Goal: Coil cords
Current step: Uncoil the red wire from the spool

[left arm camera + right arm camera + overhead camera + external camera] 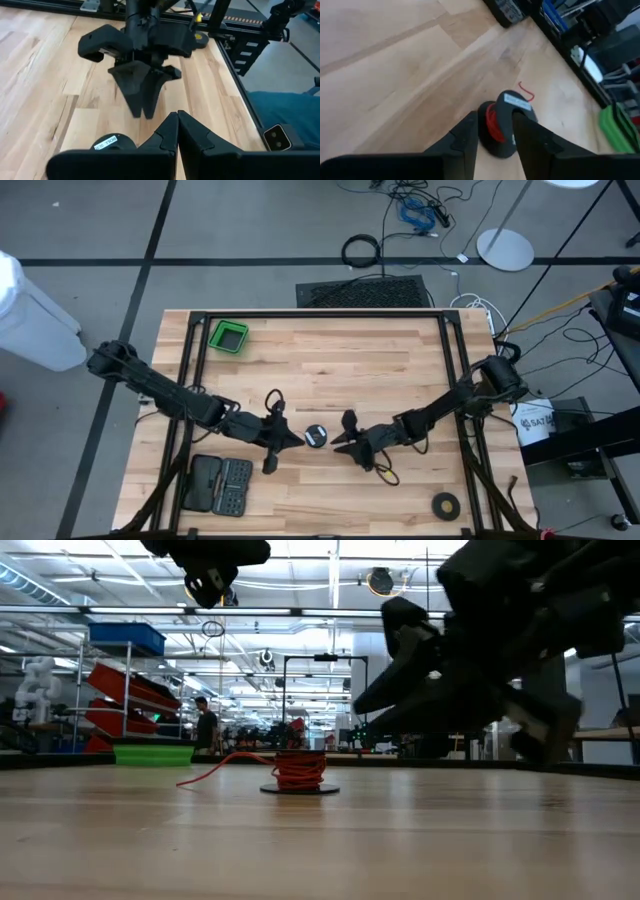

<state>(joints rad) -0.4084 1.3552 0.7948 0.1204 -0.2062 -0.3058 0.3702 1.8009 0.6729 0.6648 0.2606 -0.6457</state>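
**Coiled cord on its spool at mid-table, between the two grippers.**
The cord (pixel 298 769), red on a dark spool, stood upright with a short tail trailing toward the green bin (pixel 228 337). The left gripper (pixel 297 442) was closed and empty; the right gripper (pixel 340 444) had its fingers parted just short of the spool. A tool case (pixel 221 485) and tape ring (pixel 446 504) lay near the front edge. The right arm's bulk blocked much of the low view.

One cord spool (pixel 316 436); one green bin (pixel 229 337); one tape ring (pixel 446 504); one black case (pixel 221 485); two pincers.
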